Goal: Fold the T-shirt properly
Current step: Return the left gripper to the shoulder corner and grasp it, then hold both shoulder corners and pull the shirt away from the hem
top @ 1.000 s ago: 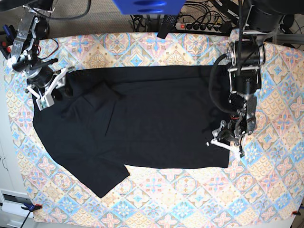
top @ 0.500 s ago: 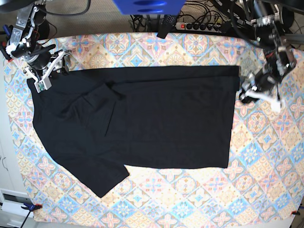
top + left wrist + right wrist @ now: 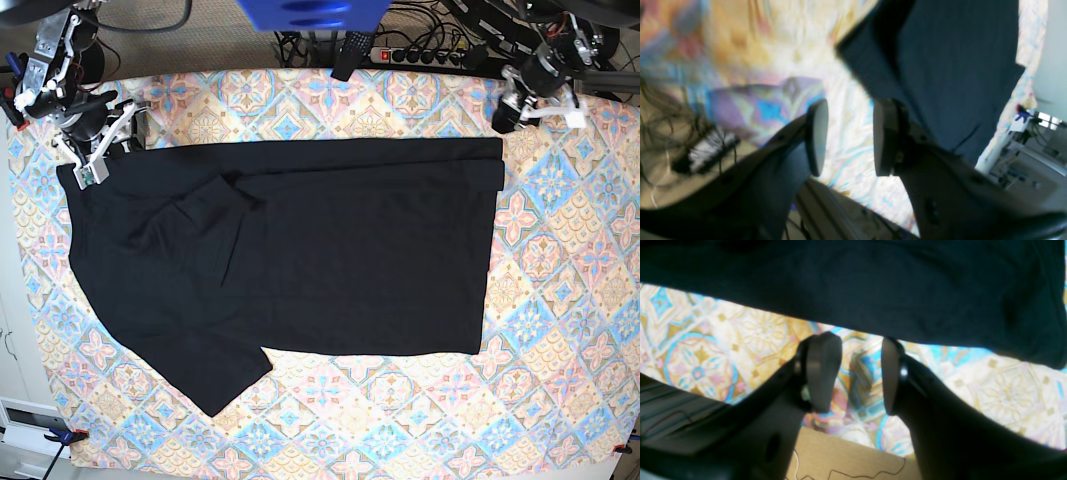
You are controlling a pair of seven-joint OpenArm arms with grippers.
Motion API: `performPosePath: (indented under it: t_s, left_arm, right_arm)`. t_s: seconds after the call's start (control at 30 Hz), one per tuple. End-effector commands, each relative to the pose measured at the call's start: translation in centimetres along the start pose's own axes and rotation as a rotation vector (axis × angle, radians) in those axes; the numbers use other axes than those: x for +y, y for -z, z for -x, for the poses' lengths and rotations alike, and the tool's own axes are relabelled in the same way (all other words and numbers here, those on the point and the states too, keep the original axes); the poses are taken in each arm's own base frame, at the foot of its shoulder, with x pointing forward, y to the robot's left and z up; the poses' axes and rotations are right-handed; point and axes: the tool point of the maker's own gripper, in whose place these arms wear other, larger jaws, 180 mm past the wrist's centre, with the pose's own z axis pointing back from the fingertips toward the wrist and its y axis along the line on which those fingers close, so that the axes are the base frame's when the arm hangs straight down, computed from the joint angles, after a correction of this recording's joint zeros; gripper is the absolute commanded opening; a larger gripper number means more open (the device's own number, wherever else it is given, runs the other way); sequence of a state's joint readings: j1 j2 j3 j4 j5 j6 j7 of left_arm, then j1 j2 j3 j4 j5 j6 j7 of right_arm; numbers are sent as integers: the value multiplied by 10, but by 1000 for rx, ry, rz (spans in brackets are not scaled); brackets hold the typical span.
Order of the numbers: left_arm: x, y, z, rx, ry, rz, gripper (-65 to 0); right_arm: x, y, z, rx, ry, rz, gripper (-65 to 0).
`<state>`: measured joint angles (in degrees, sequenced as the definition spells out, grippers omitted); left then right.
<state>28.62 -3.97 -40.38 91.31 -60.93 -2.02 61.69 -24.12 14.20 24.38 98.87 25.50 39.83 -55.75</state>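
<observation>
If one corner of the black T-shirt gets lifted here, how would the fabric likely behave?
The T-shirt would probably droop limply rather than hold shape: it lies flat with soft creases near the folded sleeve. It looks thin, so likely light. Its matte cloth may drag on the patterned tablecloth rather than slide freely.

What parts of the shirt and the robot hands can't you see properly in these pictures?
- T-shirt: its underside and any layers folded under are hidden by its own black cloth, base view.
- T-shirt in the left wrist view: blurred, and cut off by the top edge.
- Right hand: its arm is cut off by the bottom edge of the right wrist view.
- Left hand: its arm is cut off by the bottom edge of the left wrist view.
</observation>
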Motion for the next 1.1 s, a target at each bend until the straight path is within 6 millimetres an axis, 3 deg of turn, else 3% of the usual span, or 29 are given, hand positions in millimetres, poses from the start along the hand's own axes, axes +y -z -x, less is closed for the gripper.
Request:
performPosePath:
  t_s: [0.0, 0.1, 0.3, 0.47, 0.8, 0.93, 1.03, 1.07]
  left_arm:
    - [0, -2, -11, -27, 5, 4, -427]
    - [5, 7, -12, -36, -33, 2, -427]
    - [-3, 25, -16, -27, -73, 29, -427]
    - [-25, 36, -25, -37, -67, 78, -427]
    - [-53, 77, -5, 52, -63, 105, -429]
    - [-55, 78, -4, 55, -65, 112, -541]
    - [-53, 77, -4, 54, -65, 109, -650]
    - [-53, 77, -6, 53, -62, 108, -650]
  right_arm:
    - [-4, -5, -8, -28, -15, 8, -414]
    - [-5, -5, -7, -25, -15, 9, -414]
    - [-15, -10, -7, -33, 3, 38, -414]
    - [-15, -11, -7, -34, 4, 39, -414]
    - [-16, -11, -7, -34, 5, 40, -414]
    - [-28, -12, 4, -19, 52, 63, -414]
    - [-47, -14, 29, 16, 142, 99, -414]
    - [-52, -14, 38, 28, 171, 106, -414]
